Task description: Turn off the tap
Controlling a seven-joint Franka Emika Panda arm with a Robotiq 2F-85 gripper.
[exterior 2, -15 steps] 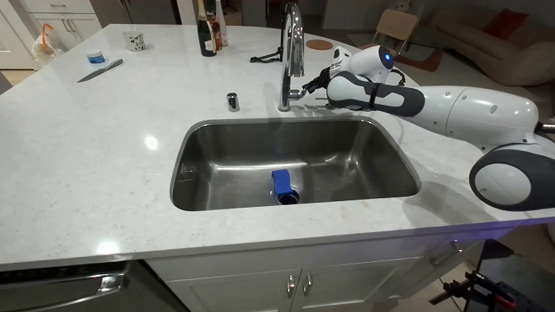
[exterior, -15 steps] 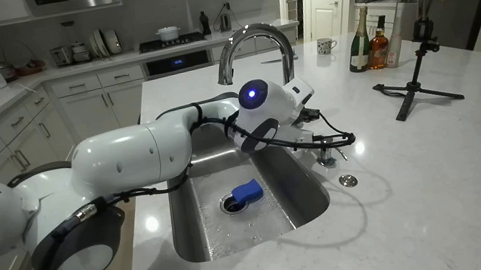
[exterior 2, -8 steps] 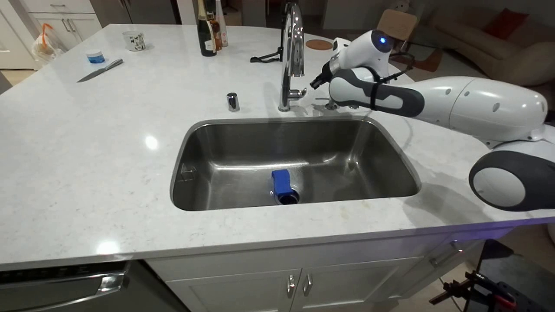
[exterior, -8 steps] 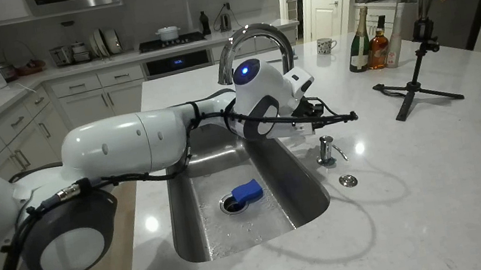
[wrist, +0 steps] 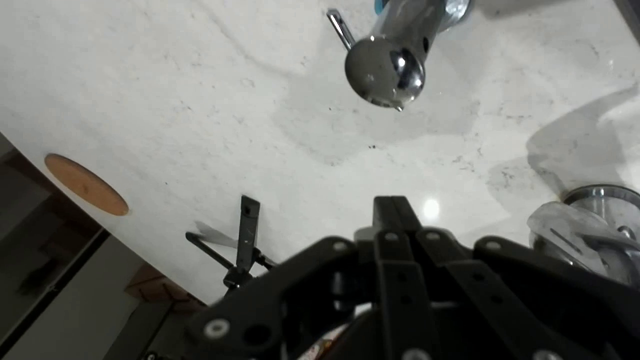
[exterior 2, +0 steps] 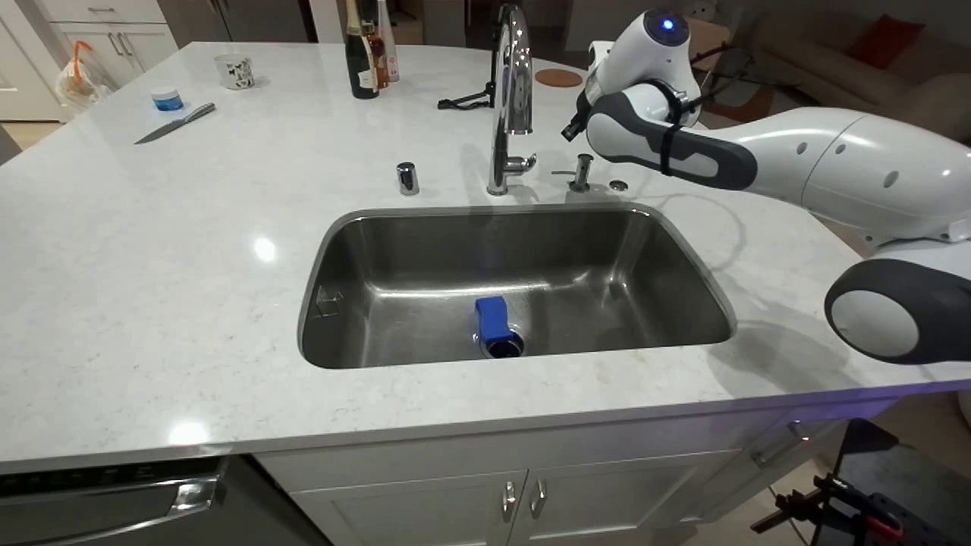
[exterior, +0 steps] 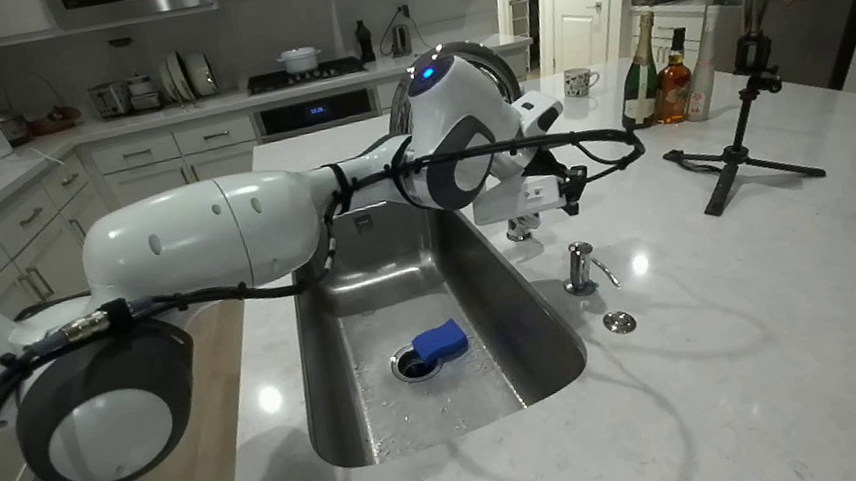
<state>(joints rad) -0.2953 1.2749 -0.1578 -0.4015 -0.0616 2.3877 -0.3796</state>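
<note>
1. Your end effector (wrist: 391,201) hangs clenched on nothing over the tabletop (exterior 2: 190,303), behind the sink (exterior 2: 516,246).
2. The tap (exterior 2: 519,91) stands upright behind the sink's middle, handle (wrist: 384,74) toward your end effector, apart from it.

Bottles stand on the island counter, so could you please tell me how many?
3: left to right in an exterior view, a green bottle, an amber bottle and a pale bottle, grouped near the black tripod.
</note>
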